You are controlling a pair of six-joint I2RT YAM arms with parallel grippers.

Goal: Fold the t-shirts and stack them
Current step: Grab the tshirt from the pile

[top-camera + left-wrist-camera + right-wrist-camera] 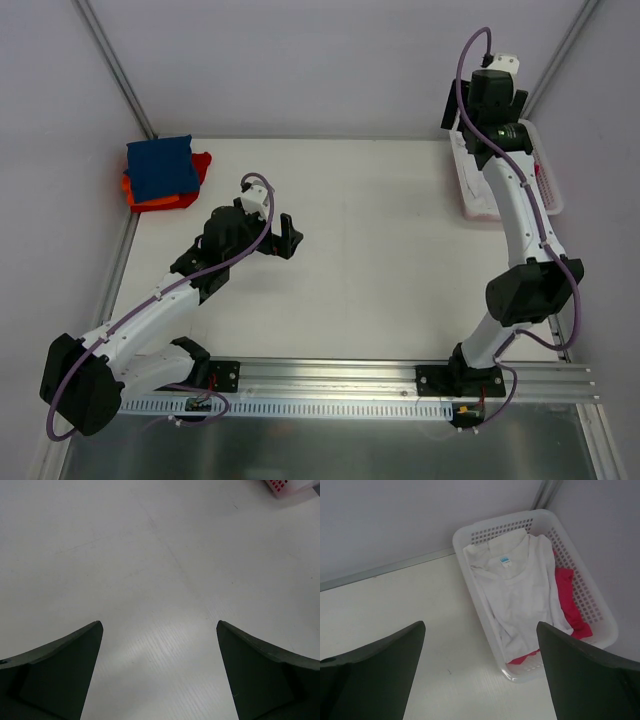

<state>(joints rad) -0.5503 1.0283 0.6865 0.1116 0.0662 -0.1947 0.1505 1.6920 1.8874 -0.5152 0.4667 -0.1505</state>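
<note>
A white t-shirt (pixel 520 590) with a small blue neck label lies crumpled in the white lattice basket (pixel 495 527), on top of a crimson-pink t-shirt (pixel 568 602). My right gripper (pixel 480 623) hovers open above the basket's far end, holding nothing. At the table's far left corner a folded navy blue t-shirt (pixel 160 166) rests on an orange-red t-shirt (pixel 150 201). My left gripper (pixel 289 237) (pixel 159 622) stands open over bare table near the middle, nothing between its fingers.
The basket (pixel 478 195) sits against the far right wall, partly hidden under the right arm; its corner (pixel 285 486) shows in the left wrist view. Walls and metal frame posts close in the table's back and sides.
</note>
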